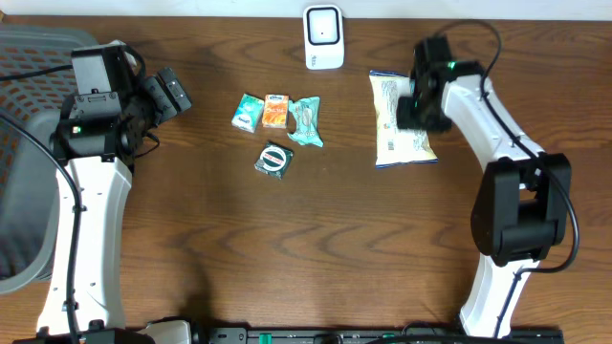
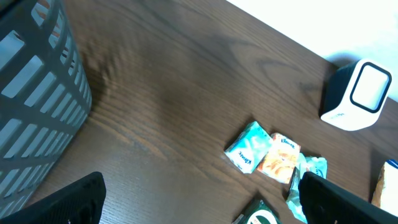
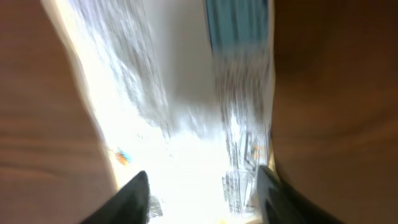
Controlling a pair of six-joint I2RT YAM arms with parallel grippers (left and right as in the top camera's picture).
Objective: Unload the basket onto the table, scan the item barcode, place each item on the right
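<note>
The white snack bag [image 1: 402, 134] lies flat on the table [image 1: 316, 248], just right of the barcode scanner [image 1: 323, 38]. The right end effector [image 1: 418, 103] hangs over the bag's upper part, its fingers spread and pinching nothing. Well left of the scanner, the left end effector [image 1: 170, 91] is spread wide and empty.

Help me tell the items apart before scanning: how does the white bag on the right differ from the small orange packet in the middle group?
The white bag is far larger than the orange packet. The white bag is mostly white; the orange packet is mostly orange. The white bag lies alone under the right gripper; the orange packet sits between two teal packets. Both lie flat on the table.
</note>
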